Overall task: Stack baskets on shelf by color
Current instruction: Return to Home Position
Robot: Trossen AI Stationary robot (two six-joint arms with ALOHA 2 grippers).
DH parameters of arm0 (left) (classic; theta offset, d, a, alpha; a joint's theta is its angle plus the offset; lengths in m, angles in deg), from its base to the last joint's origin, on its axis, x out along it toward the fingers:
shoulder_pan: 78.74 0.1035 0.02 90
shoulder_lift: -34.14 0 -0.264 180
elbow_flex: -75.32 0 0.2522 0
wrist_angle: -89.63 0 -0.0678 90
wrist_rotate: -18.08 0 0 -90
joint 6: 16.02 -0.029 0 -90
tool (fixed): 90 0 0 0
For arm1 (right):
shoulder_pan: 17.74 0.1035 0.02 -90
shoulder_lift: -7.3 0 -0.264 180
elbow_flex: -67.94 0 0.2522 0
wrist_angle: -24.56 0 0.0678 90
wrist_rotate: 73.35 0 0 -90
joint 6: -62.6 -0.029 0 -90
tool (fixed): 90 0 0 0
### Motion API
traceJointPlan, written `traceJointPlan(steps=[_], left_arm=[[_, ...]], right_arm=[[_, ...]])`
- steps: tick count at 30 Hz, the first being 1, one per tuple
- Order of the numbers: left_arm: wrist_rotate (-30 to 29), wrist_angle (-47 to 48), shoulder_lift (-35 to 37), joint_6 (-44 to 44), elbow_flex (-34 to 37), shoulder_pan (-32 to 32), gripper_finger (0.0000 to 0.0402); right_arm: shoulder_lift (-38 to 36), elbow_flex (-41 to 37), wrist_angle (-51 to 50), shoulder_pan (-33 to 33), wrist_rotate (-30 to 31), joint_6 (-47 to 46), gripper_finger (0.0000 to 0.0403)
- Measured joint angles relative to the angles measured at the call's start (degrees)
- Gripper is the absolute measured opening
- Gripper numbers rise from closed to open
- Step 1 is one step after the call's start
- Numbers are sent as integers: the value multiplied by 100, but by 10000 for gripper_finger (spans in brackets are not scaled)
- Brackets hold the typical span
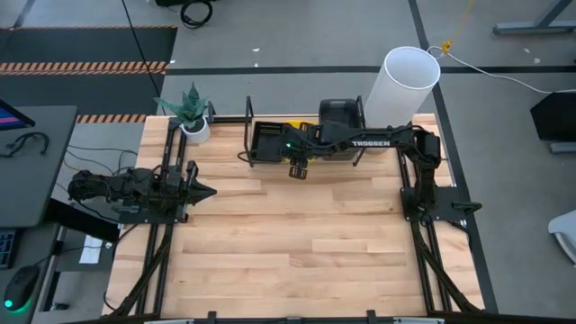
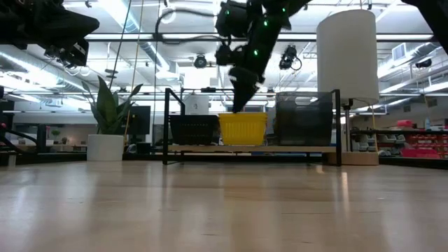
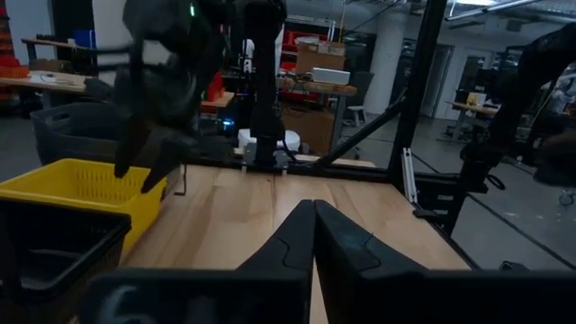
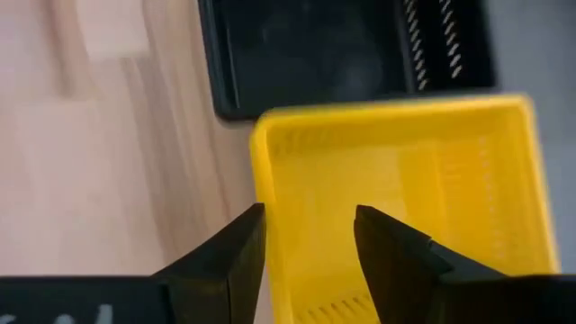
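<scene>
High view: a pale wooden plank tabletop (image 1: pixel 297 243) is seen on a grey concrete floor (image 1: pixel 297 36), with a small green potted plant (image 1: pixel 192 115) and a tall white cylinder (image 1: pixel 402 88) set near its far corners. Along the far edge, a long narrow light-wood shelf (image 2: pixel 252 148) on black brackets is shown carrying three groups side by side. Black slatted baskets (image 2: pixel 194 129) are placed nearest the plant, bright yellow plastic baskets (image 2: pixel 243 128) in the middle, and dark grey solid plastic baskets (image 2: pixel 302 117) beside the cylinder. How many are nested in each group cannot be told

From table height the room is taken in, lit by ceiling strip lights (image 2: pixel 175 36). There the right gripper (image 2: pixel 236 105) is seen hanging just above the yellow baskets' front rim, apart from it. Its state is made plain only in the right wrist view: the fingers (image 4: pixel 225 261) are spread and holding nothing, with the yellow basket's ribbed floor below and a black basket beyond

The left gripper (image 1: pixel 205 191) is held over the table's left side, well apart from the shelf. Its fingers (image 3: pixel 292 245) are shown pressed together in the left wrist view
</scene>
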Motion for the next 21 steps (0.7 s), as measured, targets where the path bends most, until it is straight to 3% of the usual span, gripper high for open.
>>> traceJointPlan(steps=[6,12,16,21], left_arm=[[-1,-4,0,-91,0,0,16],[1,2,0,-795,0,0,22],[-3,223,0,-1246,0,0,18],[1,630,0,-682,0,0,14]], right_arm=[[-22,628,-839,130,-130,-227,181],[-342,598,-806,540,-130,-538,181],[-772,-143,-50,867,-212,-574,181],[-1637,-1581,1245,997,-521,-771,181]])
